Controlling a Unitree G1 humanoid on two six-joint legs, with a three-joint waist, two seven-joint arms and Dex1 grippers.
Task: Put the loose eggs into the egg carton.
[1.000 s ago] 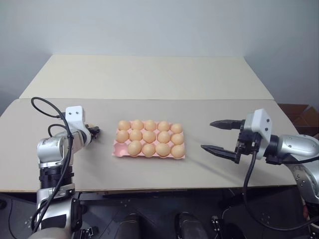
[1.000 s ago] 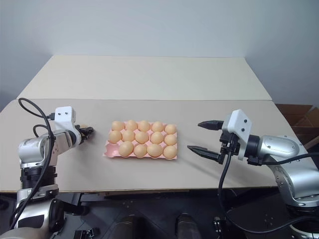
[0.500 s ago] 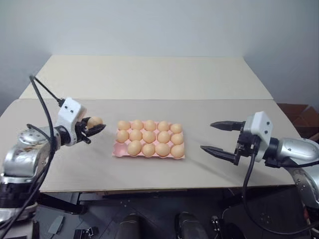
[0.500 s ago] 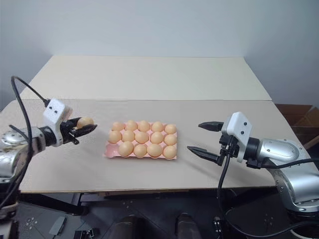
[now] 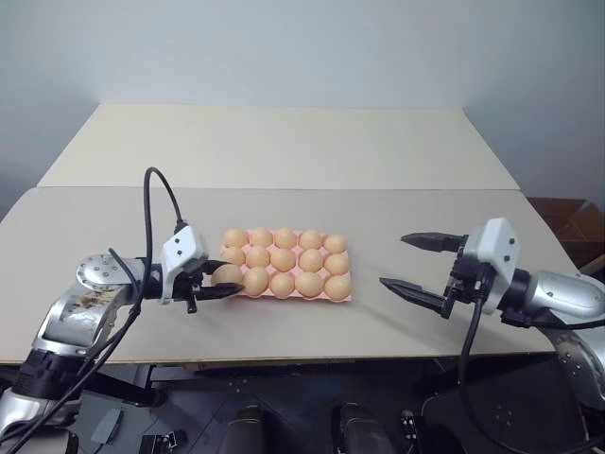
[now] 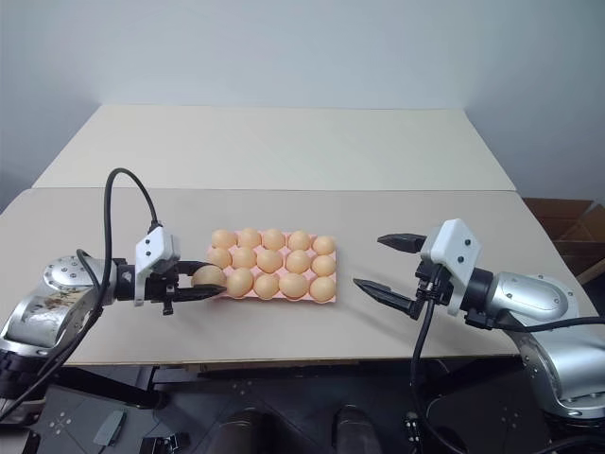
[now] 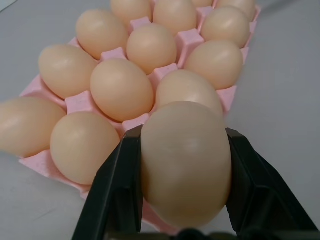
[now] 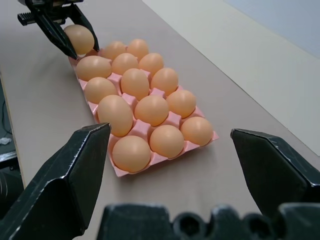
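Observation:
The pink egg carton [image 7: 80, 102] lies at the table's middle, with several pale orange eggs [image 5: 282, 259] seated in its cups. My left gripper [image 5: 225, 281] is shut on one more egg [image 7: 185, 165], held between both black fingers right at the carton's near-left corner, just above the cup there. Whether that egg touches the cup I cannot tell. My right gripper [image 5: 391, 260] hangs open and empty to the right of the carton, well apart from it, its fingers [image 8: 75, 170] spread wide.
The beige table [image 5: 284, 151] has a seam across it, with bare surface behind and on both sides of the carton. A brown cardboard box [image 5: 567, 219] stands past the table's right edge. A black cable [image 5: 151, 199] loops above my left arm.
My left gripper has swung in from the table's left side, carrying the egg to the carton's near-left corner, and its wrist has rolled. The right gripper has stayed still and open.

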